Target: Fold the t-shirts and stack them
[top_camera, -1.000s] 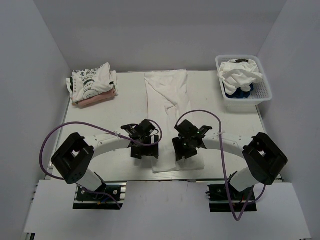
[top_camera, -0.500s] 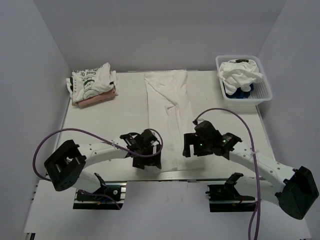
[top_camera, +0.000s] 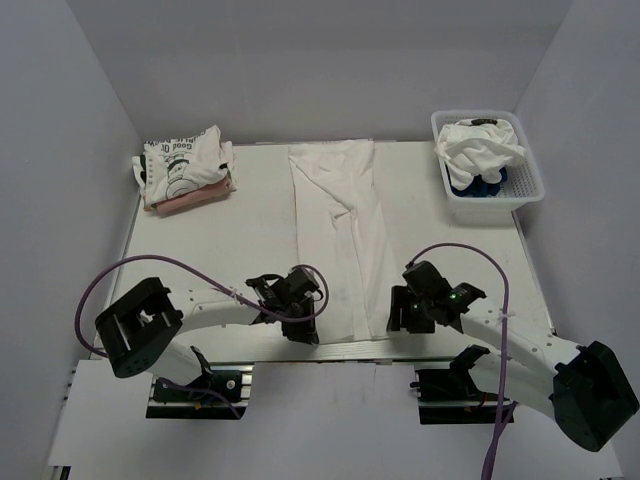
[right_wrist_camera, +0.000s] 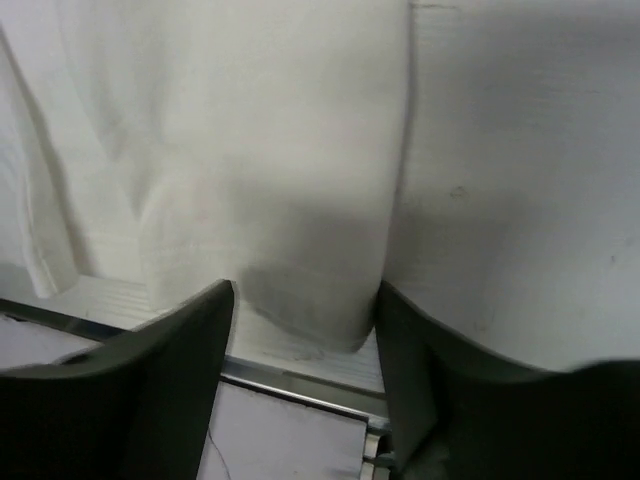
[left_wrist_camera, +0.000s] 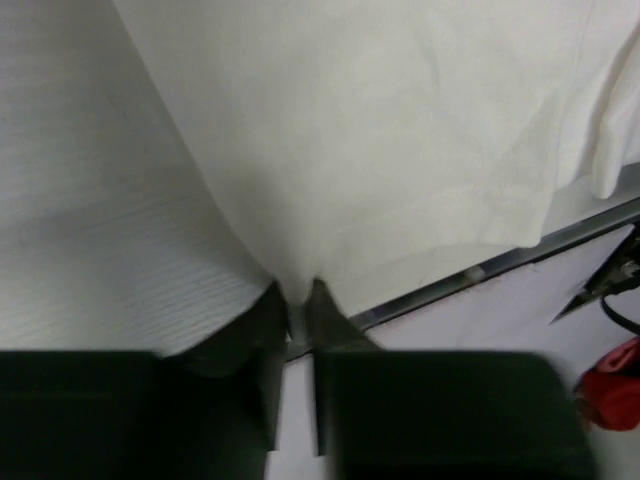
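Two folded t-shirts [top_camera: 185,170] at least sit stacked at the far left of the table [top_camera: 220,240]. Nearer us, the left gripper [left_wrist_camera: 293,300] is pressed together on the near left corner of the long white t-shirt [top_camera: 340,230], which lies down the middle as a strip. The right gripper [right_wrist_camera: 305,290] stands spread, the near right corner between its fingers, not yet nipped. More shirts [top_camera: 480,145] wait in the basket [top_camera: 530,190], far right. I'd say the crosswise fold is in hand: the right must close, then both lift the hem evenly toward the collar.
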`<state>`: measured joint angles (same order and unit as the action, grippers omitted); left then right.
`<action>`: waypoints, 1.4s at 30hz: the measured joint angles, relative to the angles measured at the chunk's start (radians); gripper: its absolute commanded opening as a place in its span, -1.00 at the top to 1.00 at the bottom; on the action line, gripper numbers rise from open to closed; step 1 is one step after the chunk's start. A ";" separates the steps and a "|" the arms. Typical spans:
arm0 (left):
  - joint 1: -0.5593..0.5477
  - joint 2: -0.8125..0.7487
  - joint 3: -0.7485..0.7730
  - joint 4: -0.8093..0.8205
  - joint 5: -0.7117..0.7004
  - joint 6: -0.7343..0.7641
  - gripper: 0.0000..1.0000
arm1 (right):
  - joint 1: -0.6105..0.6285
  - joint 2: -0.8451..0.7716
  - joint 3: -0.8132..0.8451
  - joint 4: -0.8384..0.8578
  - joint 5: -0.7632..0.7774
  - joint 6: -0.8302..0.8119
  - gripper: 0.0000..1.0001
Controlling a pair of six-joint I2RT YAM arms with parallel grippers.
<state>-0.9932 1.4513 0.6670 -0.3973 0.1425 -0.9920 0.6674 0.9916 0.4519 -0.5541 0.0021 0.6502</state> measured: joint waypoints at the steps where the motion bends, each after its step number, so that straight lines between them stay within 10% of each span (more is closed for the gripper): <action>1: 0.000 0.000 -0.005 0.010 0.000 -0.006 0.77 | 0.000 -0.004 -0.005 0.008 -0.008 -0.002 0.13; 9: -0.004 0.004 -0.004 0.029 -0.005 -0.011 1.00 | -0.006 -0.003 -0.033 0.035 -0.067 0.020 1.00; 20: 0.040 -0.009 0.194 -0.089 -0.187 0.077 1.00 | -0.022 0.116 0.251 0.012 0.043 -0.011 1.00; 42: 0.394 0.478 0.865 -0.153 -0.322 0.369 1.00 | -0.184 0.797 0.939 0.097 0.143 -0.095 1.00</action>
<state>-0.5995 1.9289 1.5318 -0.5499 -0.1799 -0.6228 0.4831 1.7882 1.3907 -0.4568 0.1455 0.5552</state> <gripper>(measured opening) 0.029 0.056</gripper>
